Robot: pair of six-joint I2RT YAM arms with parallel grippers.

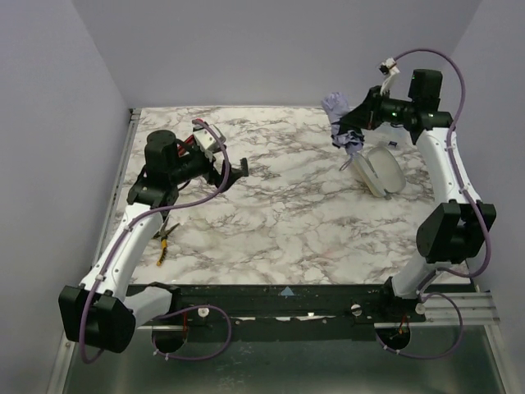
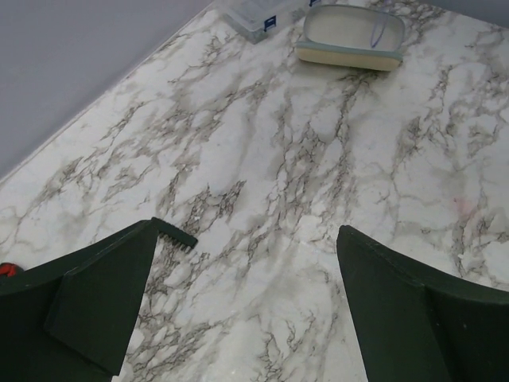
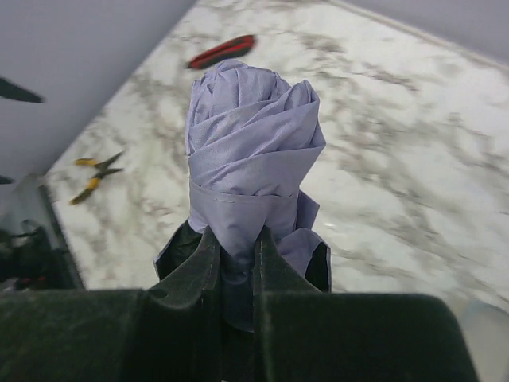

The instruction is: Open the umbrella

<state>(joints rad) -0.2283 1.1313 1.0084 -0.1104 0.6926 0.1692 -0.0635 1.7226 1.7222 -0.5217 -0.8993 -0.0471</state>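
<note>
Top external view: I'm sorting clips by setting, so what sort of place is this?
Probably a robot test cell: marble-patterned table, plain walls close around it, left arm and right arm bolted at its near edge.

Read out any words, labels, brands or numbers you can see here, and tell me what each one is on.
No text can be read in any view.
On the clear plastic box: a small blue mark at its edge, too small to read.
On the umbrella: plain fabric, no print visible.
On the cutter: too blurred to tell.
</note>
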